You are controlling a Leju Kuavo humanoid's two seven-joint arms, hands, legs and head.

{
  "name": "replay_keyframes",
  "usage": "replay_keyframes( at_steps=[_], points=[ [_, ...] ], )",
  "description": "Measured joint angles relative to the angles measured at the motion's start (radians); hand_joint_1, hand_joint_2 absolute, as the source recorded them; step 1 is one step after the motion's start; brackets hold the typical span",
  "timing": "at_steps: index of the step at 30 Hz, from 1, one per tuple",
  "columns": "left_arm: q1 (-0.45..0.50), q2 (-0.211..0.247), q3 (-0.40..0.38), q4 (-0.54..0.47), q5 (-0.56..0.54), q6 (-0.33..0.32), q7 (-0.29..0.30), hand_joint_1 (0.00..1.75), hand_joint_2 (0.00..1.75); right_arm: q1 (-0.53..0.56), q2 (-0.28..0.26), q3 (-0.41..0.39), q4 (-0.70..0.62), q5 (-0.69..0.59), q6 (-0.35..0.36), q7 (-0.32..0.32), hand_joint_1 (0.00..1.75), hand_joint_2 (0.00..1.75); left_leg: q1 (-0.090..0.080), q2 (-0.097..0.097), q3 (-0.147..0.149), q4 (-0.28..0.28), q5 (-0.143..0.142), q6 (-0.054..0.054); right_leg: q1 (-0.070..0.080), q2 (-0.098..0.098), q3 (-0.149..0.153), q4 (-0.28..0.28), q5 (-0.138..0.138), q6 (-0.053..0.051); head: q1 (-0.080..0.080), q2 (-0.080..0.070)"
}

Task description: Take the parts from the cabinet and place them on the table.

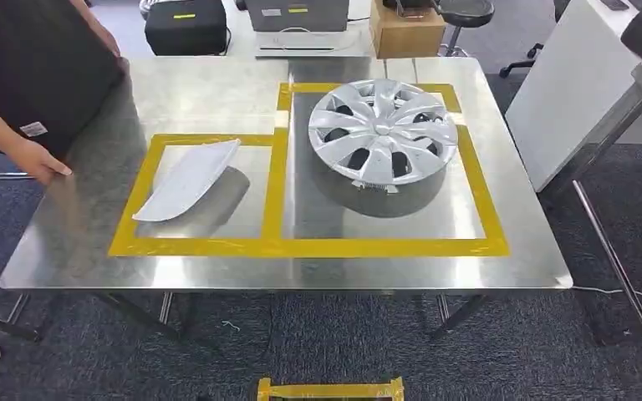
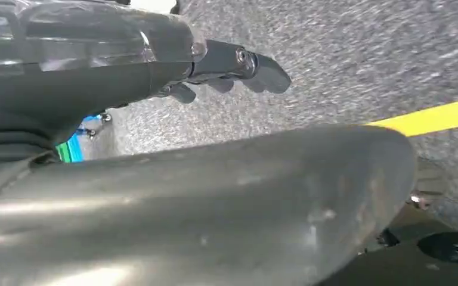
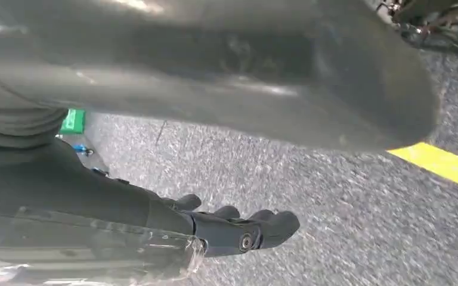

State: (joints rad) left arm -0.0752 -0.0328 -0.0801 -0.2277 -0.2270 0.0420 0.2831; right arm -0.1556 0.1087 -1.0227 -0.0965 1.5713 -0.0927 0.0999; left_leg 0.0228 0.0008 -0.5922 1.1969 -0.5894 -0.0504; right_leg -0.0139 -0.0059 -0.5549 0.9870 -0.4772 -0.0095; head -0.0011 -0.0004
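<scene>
Person's hand [image 1: 43, 164]: at the far-left table edge, resting on the steel beside a large dark flat panel [image 1: 38, 63].
Table [image 1: 217, 92]: brushed stainless steel, marked with yellow tape rectangles [image 1: 301, 247], a smaller one left, a larger one right.
Pale grey curved plastic trim panel [image 1: 188, 179]: elongated, tapering, smooth matte, lying flat inside the left rectangle, long axis diagonal.
Silver multi-spoke plastic wheel cover [image 1: 382, 132]: round, glossy, dark gaps between spokes, face up inside the right rectangle, well apart from the trim panel.
Left hand [image 2: 226, 68]: over grey carpet, holding nothing, dark fingers loosely extended.
Right hand [image 3: 238, 229]: likewise over carpet, holding nothing, fingers extended and slightly curled, near a yellow floor stripe [image 3: 444, 165].
</scene>
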Motion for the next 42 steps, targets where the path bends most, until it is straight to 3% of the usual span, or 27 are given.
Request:
replay_keyframes(
  at_steps=[1,2,3,7,9,11,12,14,16,17,18,20,22,23,24,26,27,28,29,31,32,33,35,37,38,40,42],
  points=[
    [-0.001,0.0,0.0,0.0,0.001,0.0,0.0,0.0,0.0,0.0,0.0,0.0,0.0,0.0,0.0,0.0,0.0,0.0,0.004,0.001,0.06,-0.09,0.033,-0.004,-0.004,0.0,-0.009,0.009,0.002,0.004,0.0,0.0],
    [-0.003,0.0,-0.001,0.0,0.001,0.0,0.0,0.0,0.0,-0.002,-0.001,0.0,0.0,0.0,0.0,0.0,0.0,0.0,0.009,0.0,0.102,-0.163,0.026,-0.009,-0.004,0.001,-0.017,0.019,0.003,0.011,-0.002,0.0],
    [-0.006,-0.002,-0.003,0.0,0.001,0.0,0.0,0.0,0.0,-0.002,-0.002,0.0,-0.001,0.0,-0.001,0.0,0.0,0.0,0.002,-0.007,0.114,-0.183,0.019,-0.002,-0.001,0.003,-0.028,0.028,0.004,0.02,-0.011,0.0],
    [-0.005,-0.001,-0.016,0.002,0.003,0.0,0.001,0.0,0.0,0.001,-0.003,0.0,0.0,0.0,0.0,0.0,0.0,0.0,0.0,-0.006,0.085,-0.181,0.035,0.047,-0.005,0.007,-0.037,0.026,0.022,0.048,-0.003,0.0],
    [-0.007,0.0,-0.016,0.003,0.005,0.0,0.002,0.0,0.0,0.003,-0.002,0.0,0.0,0.0,0.0,0.0,0.0,0.0,-0.001,-0.004,0.069,-0.181,0.052,0.067,-0.005,0.006,-0.057,0.083,-0.063,0.053,0.004,0.0],
    [-0.006,0.0,-0.017,0.003,0.006,0.0,0.004,0.0,0.0,0.0,-0.002,0.0,0.001,0.0,0.0,0.0,0.0,0.0,-0.009,-0.004,0.046,-0.179,0.07,0.075,-0.004,0.006,-0.096,0.234,-0.17,0.054,0.008,0.0],
    [-0.005,0.0,-0.017,0.003,0.006,0.0,0.004,0.0,0.0,0.0,-0.003,0.0,0.001,0.0,-0.001,0.0,0.0,0.0,-0.015,-0.004,0.035,-0.178,0.078,0.078,-0.004,0.006,-0.106,0.293,-0.194,0.052,0.008,0.0],
    [-0.005,0.0,-0.017,0.004,0.007,0.0,0.004,0.0,0.0,0.0,-0.003,0.0,0.001,0.0,0.0,0.0,0.0,0.0,-0.026,-0.004,0.014,-0.178,0.095,0.082,0.003,0.006,-0.073,0.3,-0.168,0.038,0.008,0.0],
    [-0.005,0.0,-0.017,0.004,0.007,0.0,0.004,0.0,0.0,-0.001,-0.002,0.0,0.001,0.0,-0.001,0.0,0.0,0.0,-0.036,-0.004,0.0,-0.178,0.108,0.084,0.016,0.007,0.02,0.168,-0.098,0.01,0.01,0.0],
    [-0.006,-0.001,-0.017,0.005,0.007,0.0,0.004,0.0,0.0,-0.004,-0.003,0.0,0.0,0.0,-0.001,0.0,0.0,0.0,-0.037,-0.004,-0.003,-0.178,0.115,0.085,0.029,0.007,0.084,0.068,-0.076,-0.012,0.01,0.0],
    [-0.006,-0.005,-0.018,0.005,0.007,0.0,0.004,0.0,0.0,-0.006,-0.006,0.0,-0.001,0.0,-0.001,0.0,0.0,0.0,-0.044,-0.003,-0.008,-0.178,0.12,0.081,0.038,0.003,0.12,0.001,-0.094,-0.031,0.009,0.0],
    [-0.007,-0.006,-0.019,0.005,0.008,0.001,0.006,0.0,0.0,-0.006,-0.006,0.0,-0.001,0.0,-0.001,0.0,0.0,0.0,-0.036,0.001,-0.016,-0.179,0.138,0.071,0.042,0.008,0.121,-0.021,-0.085,-0.025,0.006,0.0],
    [-0.006,-0.006,-0.024,0.005,0.01,0.001,0.008,0.0,0.0,-0.004,-0.006,0.0,0.0,0.0,-0.002,0.0,0.0,0.0,-0.035,0.002,-0.016,-0.184,0.153,0.061,0.044,0.007,0.119,-0.034,-0.066,-0.031,0.011,0.0],
    [-0.005,-0.003,-0.024,0.006,0.011,0.002,0.01,0.0,0.0,-0.004,-0.006,-0.001,0.0,0.0,-0.002,0.0,0.0,0.0,-0.035,0.0,-0.024,-0.172,0.134,0.057,0.032,-0.005,0.117,-0.052,-0.047,-0.02,0.011,0.0],
    [-0.005,-0.003,-0.025,0.006,0.013,0.003,0.01,0.0,0.0,-0.005,-0.007,-0.004,0.0,0.0,-0.005,0.0,0.0,0.0,-0.033,-0.002,-0.035,-0.15,0.086,0.048,0.031,0.001,0.106,-0.057,-0.034,-0.028,0.007,0.0],
    [-0.005,-0.003,-0.027,0.006,0.015,0.004,0.01,0.0,0.0,-0.005,-0.006,-0.007,0.0,0.0,-0.016,0.0,0.0,0.0,-0.022,-0.004,-0.07,-0.024,-0.03,0.036,0.028,-0.001,0.079,-0.054,-0.015,-0.025,0.003,0.0],
    [-0.005,-0.003,-0.03,0.006,0.018,0.006,0.01,0.0,0.0,-0.003,-0.005,-0.008,0.0,0.0,-0.027,-0.003,0.0,0.0,-0.018,-0.003,-0.084,0.039,-0.062,0.029,0.027,-0.003,0.064,-0.05,-0.007,-0.022,0.002,0.0],
    [-0.005,-0.003,-0.032,0.006,0.021,0.008,0.01,0.0,0.0,-0.003,-0.005,-0.008,0.0,0.0,-0.039,-0.007,0.0,0.0,-0.013,-0.003,-0.087,0.084,-0.062,0.023,0.024,-0.005,0.047,-0.044,0.002,-0.019,0.002,0.0],
    [-0.005,-0.003,-0.033,0.007,0.026,0.01,0.011,0.0,0.0,-0.003,-0.005,-0.009,0.0,0.0,-0.056,-0.016,0.0,0.0,-0.009,-0.002,-0.073,0.088,-0.031,0.015,0.019,-0.006,0.026,-0.033,0.009,-0.014,0.001,0.0],
    [-0.006,-0.003,-0.033,0.008,0.039,0.02,0.013,0.0,0.0,-0.003,-0.002,-0.01,0.0,0.0,-0.099,-0.039,0.0,0.0,0.004,0.0,0.008,-0.001,0.051,0.0,0.007,-0.006,-0.014,-0.004,0.017,-0.001,0.001,0.0],
    [-0.007,-0.003,-0.033,0.008,0.046,0.023,0.013,0.0,0.0,-0.003,-0.001,-0.009,0.0,0.0,-0.123,-0.052,0.0,0.0,0.013,0.001,0.064,-0.074,0.06,-0.009,0.003,-0.006,-0.032,0.014,0.019,0.004,0.0,0.0],
    [-0.011,-0.007,-0.034,0.008,0.049,0.023,0.013,0.0,0.0,-0.004,-0.001,-0.007,-0.002,0.0,-0.137,-0.06,0.0,0.0,0.011,-0.001,0.107,-0.142,0.013,-0.022,0.006,-0.004,-0.049,0.03,0.019,0.014,-0.01,0.0],
    [-0.013,-0.006,-0.035,0.008,0.051,0.025,0.013,0.0,0.0,-0.004,0.002,-0.006,-0.002,0.0,-0.148,-0.066,0.0,0.0,0.005,-0.004,0.104,-0.164,-0.001,0.015,0.006,-0.004,-0.055,0.045,0.027,0.029,-0.003,0.0],
    [-0.012,-0.006,-0.037,0.008,0.054,0.027,0.014,0.0,0.0,0.0,0.003,-0.005,-0.002,-0.001,-0.152,-0.069,0.0,0.0,0.0,-0.004,0.098,-0.161,0.013,0.038,0.001,-0.003,-0.055,0.039,0.044,0.038,-0.002,0.0],
    [-0.013,-0.006,-0.038,0.01,0.057,0.027,0.017,0.0,0.0,0.003,0.003,-0.005,-0.001,-0.005,-0.148,-0.069,0.0,0.0,0.003,-0.001,0.085,-0.165,0.024,0.053,-0.002,-0.003,-0.061,0.044,0.035,0.043,-0.002,0.0],
    [-0.015,-0.006,-0.04,0.01,0.059,0.025,0.018,0.0,0.0,0.006,0.005,-0.005,0.0,-0.024,-0.117,-0.067,0.0,0.0,0.0,-0.004,0.06,-0.164,0.047,0.068,-0.002,-0.002,-0.08,0.117,-0.077,0.05,0.008,0.0],
    [-0.013,-0.006,-0.041,0.01,0.06,0.019,0.017,0.0,0.0,0.002,0.005,-0.005,0.0,-0.036,-0.085,-0.064,0.0,0.0,-0.007,-0.005,0.03,-0.164,0.071,0.073,-0.002,-0.001,-0.102,0.26,-0.184,0.052,0.015,0.0]
  ],
)
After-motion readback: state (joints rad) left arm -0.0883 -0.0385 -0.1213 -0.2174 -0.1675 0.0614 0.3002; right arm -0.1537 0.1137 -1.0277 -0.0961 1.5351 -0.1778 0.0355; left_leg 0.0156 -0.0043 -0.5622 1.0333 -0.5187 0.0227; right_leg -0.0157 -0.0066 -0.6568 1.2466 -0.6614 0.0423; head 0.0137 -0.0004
